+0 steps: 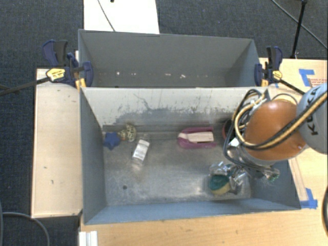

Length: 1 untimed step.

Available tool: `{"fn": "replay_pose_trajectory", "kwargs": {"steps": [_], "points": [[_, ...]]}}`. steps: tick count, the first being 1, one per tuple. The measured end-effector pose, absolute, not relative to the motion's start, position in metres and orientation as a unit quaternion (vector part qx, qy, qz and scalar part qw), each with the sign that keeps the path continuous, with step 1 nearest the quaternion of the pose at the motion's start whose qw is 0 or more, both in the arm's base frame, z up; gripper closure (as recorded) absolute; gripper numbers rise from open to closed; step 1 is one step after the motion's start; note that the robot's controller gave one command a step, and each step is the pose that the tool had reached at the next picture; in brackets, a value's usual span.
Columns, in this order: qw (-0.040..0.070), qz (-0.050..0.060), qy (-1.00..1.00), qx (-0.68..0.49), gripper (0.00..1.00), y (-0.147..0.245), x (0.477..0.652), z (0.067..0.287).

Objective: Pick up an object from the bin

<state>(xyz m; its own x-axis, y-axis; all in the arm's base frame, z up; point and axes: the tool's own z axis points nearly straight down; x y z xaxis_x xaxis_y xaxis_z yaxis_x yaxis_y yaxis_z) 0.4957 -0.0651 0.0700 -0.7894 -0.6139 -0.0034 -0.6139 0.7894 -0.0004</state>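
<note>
Gripper [231, 177] low in the near right corner of the bin [169, 181], a knot of grey metal and bright glints, right up against a small round thing [220, 185] that is dark green on top and yellow below. Open or closed: impossible to tell, the metal parts merging into one another and into the round thing's edge. Equally unclear whether touching it or just above it. Right side of the round thing hidden behind the metal, so no more to be said of its shape than "rounded".

Above the gripper, the orange cover [271, 129] on the wrist, ringed by looped black and yellow cables [241, 118], blocking the right end of the bin floor and the foot of the right wall. Arm [313, 111] cut off at the right edge of the view.

Well apart from the gripper, along the foot of the far wall:
- near the middle, a flat purple thing [196, 137] with a pale pink top
- farther left, a small speckled lump [128, 133], too small to identify
- just left of that lump, a blue thing [111, 140], outline vague
- a little nearer than these, a small clear thing [140, 150], bottle-like, lying tilted on the floor
</note>
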Motion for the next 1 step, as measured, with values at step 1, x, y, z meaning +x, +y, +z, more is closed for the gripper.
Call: {"fn": "replay_pose_trajectory", "kwargs": {"steps": [1], "points": [[0.005, -0.001, 0.945, -0.327, 1.00, -0.0359, 0.5070, 0.2008]]}}
